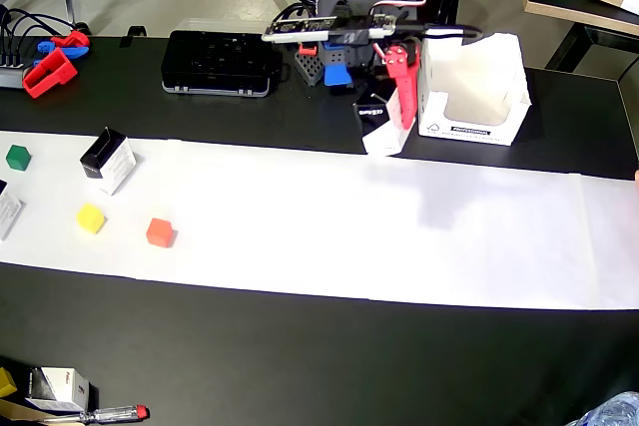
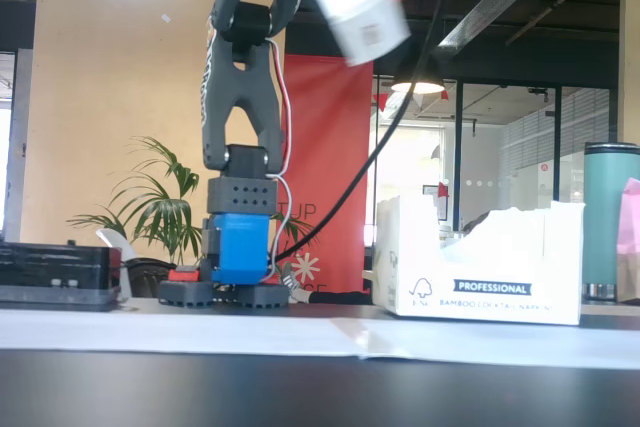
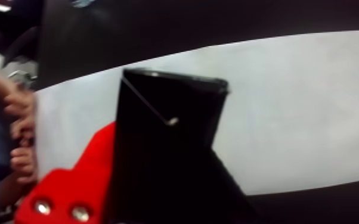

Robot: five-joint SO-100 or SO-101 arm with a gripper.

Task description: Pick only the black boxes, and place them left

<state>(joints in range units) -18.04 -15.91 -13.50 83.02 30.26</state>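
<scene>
Overhead view, left to right: one green cube, a black box resting on the white paper strip, one yellow cube, one orange cube. A second black box was clamped in the red tool, held off the surface just beside the white open carton. At the far left edge a third box-like item was cut off; couldn't tell what it was.
</scene>
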